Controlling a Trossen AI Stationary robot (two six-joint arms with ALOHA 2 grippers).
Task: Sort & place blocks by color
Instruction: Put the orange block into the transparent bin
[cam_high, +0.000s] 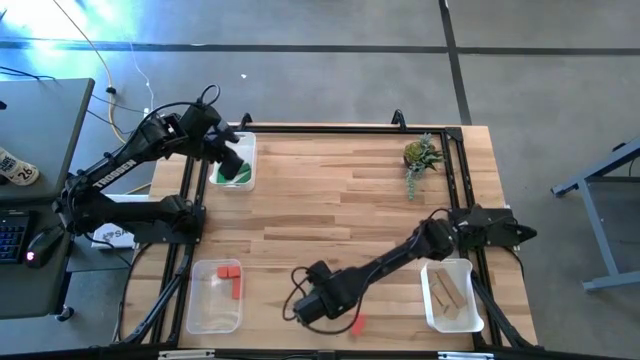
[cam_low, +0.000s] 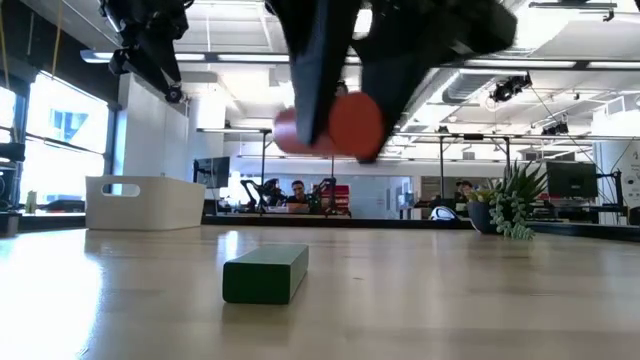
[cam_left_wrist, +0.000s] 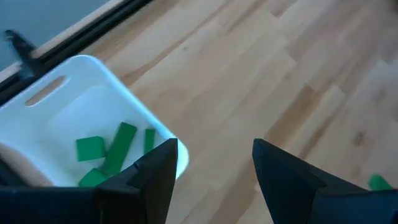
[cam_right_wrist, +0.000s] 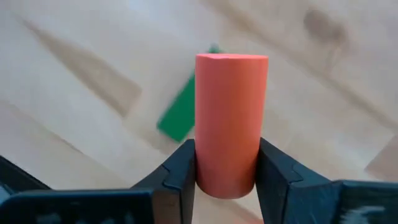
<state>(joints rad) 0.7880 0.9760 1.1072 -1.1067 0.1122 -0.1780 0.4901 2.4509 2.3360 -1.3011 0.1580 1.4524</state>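
Both right gripper (cam_right_wrist: 227, 177) jaws pinch a red-orange cylinder (cam_right_wrist: 231, 118).

Counter (cam_high: 330, 210): pale wood planks, visible grain, smooth w/ slight sheen; reflects room light in low view.
Red-orange cylinder block (cam_right_wrist: 231, 124): painted wood, matt, even coat, smooth sides.
Green bar block (cam_low: 265, 274): painted, matt, crisp edges.
Right pincer (cam_right_wrist: 227, 180): fingers (cam_right_wrist: 181, 171) dark matt plastic-looking.
Far-left tray (cam_left_wrist: 74, 118): white plastic, smooth, semi-gloss.
Near-left tray (cam_high: 215, 297): clear plastic, glossy.
Plant (cam_high: 421, 155): spiky, looks plastic.
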